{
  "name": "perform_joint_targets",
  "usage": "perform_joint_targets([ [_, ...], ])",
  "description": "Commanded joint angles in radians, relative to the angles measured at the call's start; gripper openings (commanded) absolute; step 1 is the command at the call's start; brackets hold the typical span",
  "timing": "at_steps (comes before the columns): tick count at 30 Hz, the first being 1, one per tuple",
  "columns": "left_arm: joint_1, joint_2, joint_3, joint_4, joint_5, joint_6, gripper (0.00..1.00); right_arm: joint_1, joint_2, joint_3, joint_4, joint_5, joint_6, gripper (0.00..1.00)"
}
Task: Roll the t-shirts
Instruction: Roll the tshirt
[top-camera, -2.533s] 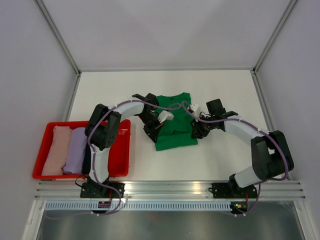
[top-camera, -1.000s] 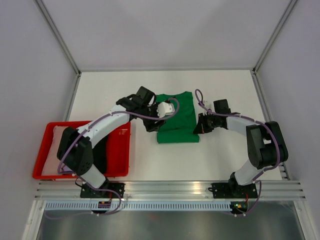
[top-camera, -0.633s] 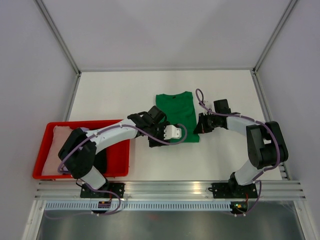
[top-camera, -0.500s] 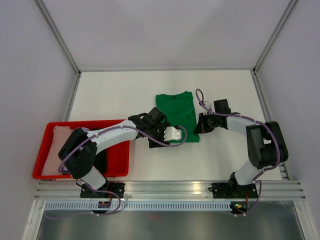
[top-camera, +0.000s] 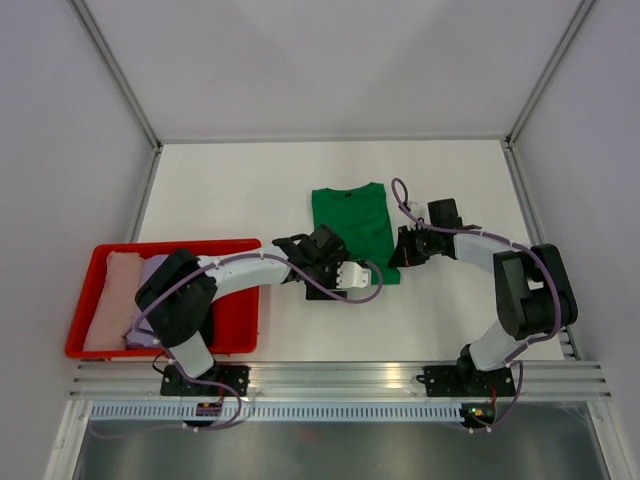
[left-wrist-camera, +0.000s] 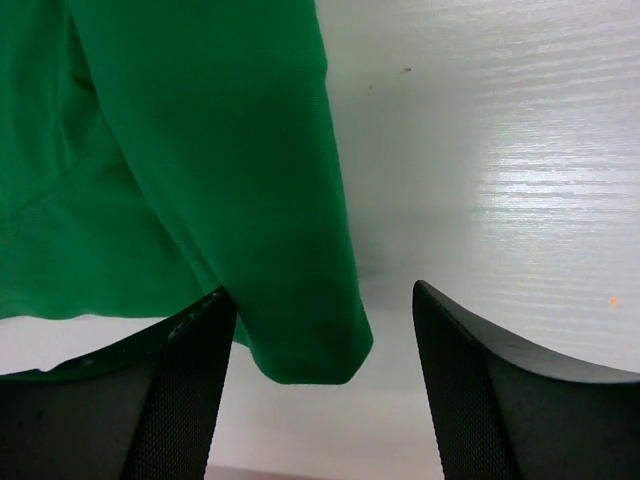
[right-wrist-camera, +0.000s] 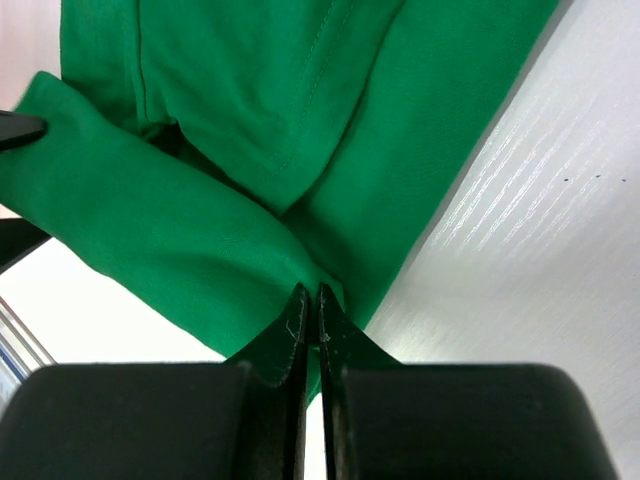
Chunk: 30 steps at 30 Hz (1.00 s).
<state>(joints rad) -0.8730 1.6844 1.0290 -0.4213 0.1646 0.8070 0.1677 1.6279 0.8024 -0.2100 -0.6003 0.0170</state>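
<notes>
A bright green t-shirt (top-camera: 352, 222) lies folded into a long strip mid-table. My left gripper (top-camera: 325, 268) hangs over its near left corner. In the left wrist view that gripper (left-wrist-camera: 325, 385) is open, and a rounded corner of green cloth (left-wrist-camera: 300, 340) lies between the black fingers (left-wrist-camera: 185, 400) without being pinched. My right gripper (top-camera: 399, 256) sits at the strip's near right edge. In the right wrist view it (right-wrist-camera: 311, 300) is shut on a fold of the green cloth (right-wrist-camera: 180, 240). A pale pink t-shirt (top-camera: 110, 300) and a lavender one (top-camera: 152, 272) lie rolled in the tray.
The shallow red tray (top-camera: 100, 350) sits at the near left, partly under my left arm. Grey walls and metal posts close in the white table (top-camera: 230, 190) on three sides. An aluminium rail (top-camera: 340, 375) runs along the near edge.
My left arm turned its gripper at the shirt's near left corner, and its jaws opened wider. The right gripper stayed on the shirt's right edge.
</notes>
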Motion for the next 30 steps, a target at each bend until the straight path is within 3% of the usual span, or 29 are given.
perform_joint_targets([
  [1, -0.006, 0.021, 0.019, 0.035, -0.046, 0.020, 0.75, -0.005, -0.052, 0.006, -0.003, 0.016, 0.005, 0.08],
  [3, -0.004, 0.037, 0.017, 0.044, -0.069, 0.012, 0.73, -0.005, -0.060, 0.009, -0.003, 0.011, 0.006, 0.10],
  [6, -0.003, 0.064, 0.035, 0.044, -0.086, -0.018, 0.64, -0.005, -0.083, 0.012, -0.005, -0.007, 0.005, 0.14],
  [7, -0.003, 0.064, 0.037, 0.044, -0.076, -0.023, 0.53, -0.005, -0.091, 0.009, -0.003, -0.010, 0.003, 0.16],
  [12, -0.003, 0.057, 0.054, 0.030, -0.037, -0.028, 0.33, -0.004, -0.160, 0.009, -0.014, 0.002, -0.015, 0.28],
  [15, 0.000, 0.052, 0.065, 0.010, -0.017, -0.038, 0.16, -0.005, -0.206, 0.038, -0.055, 0.052, -0.077, 0.34],
  [16, 0.003, 0.049, 0.066, 0.001, -0.001, -0.045, 0.03, -0.008, -0.221, 0.050, -0.072, 0.086, -0.086, 0.34],
  [20, 0.022, 0.032, 0.082, -0.068, 0.076, -0.066, 0.02, -0.017, -0.310, 0.052, -0.069, 0.149, -0.126, 0.43],
  [24, 0.063, 0.031, 0.101, -0.138, 0.170, -0.068, 0.02, -0.023, -0.436, 0.012, -0.045, 0.171, -0.192, 0.44],
  [30, 0.132, 0.049, 0.131, -0.204, 0.306, -0.062, 0.02, -0.017, -0.574, -0.084, -0.083, 0.053, -0.443, 0.51],
])
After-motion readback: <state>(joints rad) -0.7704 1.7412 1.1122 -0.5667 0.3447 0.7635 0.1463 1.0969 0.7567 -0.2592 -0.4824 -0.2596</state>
